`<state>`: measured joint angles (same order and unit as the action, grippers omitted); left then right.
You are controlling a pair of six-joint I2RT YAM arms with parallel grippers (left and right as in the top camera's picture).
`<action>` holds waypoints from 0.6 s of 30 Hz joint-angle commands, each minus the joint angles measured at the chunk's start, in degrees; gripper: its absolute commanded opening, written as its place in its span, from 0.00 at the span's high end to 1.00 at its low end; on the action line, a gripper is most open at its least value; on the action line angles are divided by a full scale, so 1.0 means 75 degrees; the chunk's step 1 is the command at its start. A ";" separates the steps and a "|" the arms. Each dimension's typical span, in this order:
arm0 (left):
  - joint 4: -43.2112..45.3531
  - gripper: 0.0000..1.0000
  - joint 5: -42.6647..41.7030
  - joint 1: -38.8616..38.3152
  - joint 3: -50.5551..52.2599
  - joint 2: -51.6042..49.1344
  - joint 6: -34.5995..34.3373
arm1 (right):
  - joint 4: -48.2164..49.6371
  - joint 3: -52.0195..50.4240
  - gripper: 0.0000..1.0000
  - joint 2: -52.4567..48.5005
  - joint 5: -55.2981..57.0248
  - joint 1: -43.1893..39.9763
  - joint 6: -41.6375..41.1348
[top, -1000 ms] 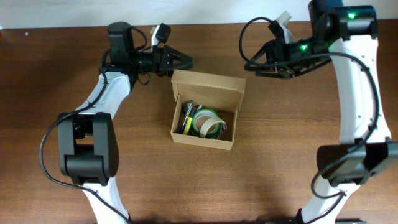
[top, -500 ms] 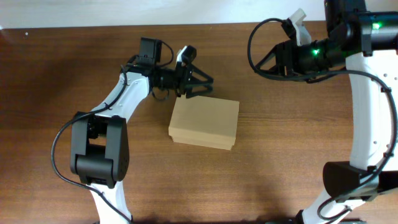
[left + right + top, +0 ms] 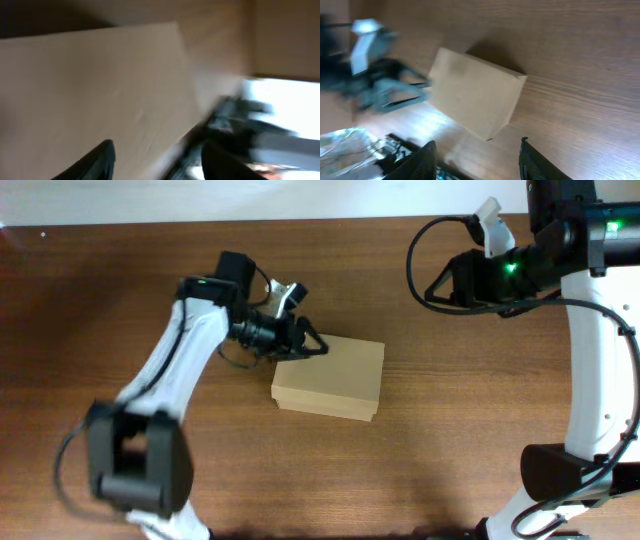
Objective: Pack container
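The box [image 3: 330, 375] is plain light-brown cardboard with its flap lid shut flat; it sits about mid-worktop [image 3: 100, 330], its long axis running left to right, turned slightly so the right end lies a little nearer the front edge; a thin seam shows under the lid along the near wall; the left hand [image 3: 303, 345] hangs at the box's far left corner, fingers partly spread with nothing between them, tips over the lid's edge; whether they touch it I cannot tell, its wrist view being blurred; the right hand [image 3: 432, 282] is toward the far edge, right of the box and well apart from it, half open and empty.
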<state>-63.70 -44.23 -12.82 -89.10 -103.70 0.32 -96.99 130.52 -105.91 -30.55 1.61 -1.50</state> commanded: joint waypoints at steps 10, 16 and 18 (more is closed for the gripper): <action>-0.0766 0.49 0.4100 -0.0752 -0.0580 0.2028 0.0478 | -0.0047 0.0157 0.96 0.0603 0.1411 0.0868 -0.0204; -0.0635 0.62 0.5144 -0.1014 -0.0562 0.1982 0.0481 | -0.0047 0.0154 0.96 0.0600 0.2425 0.1874 -0.0525; -0.0662 0.65 0.5365 -0.1020 -0.0562 0.1993 0.0478 | -0.0047 0.0108 0.96 0.0600 0.2576 0.2194 -0.0527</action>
<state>-68.73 -10.31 -20.14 -93.86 -88.62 3.51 -96.99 130.72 -102.37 -16.45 14.28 -4.08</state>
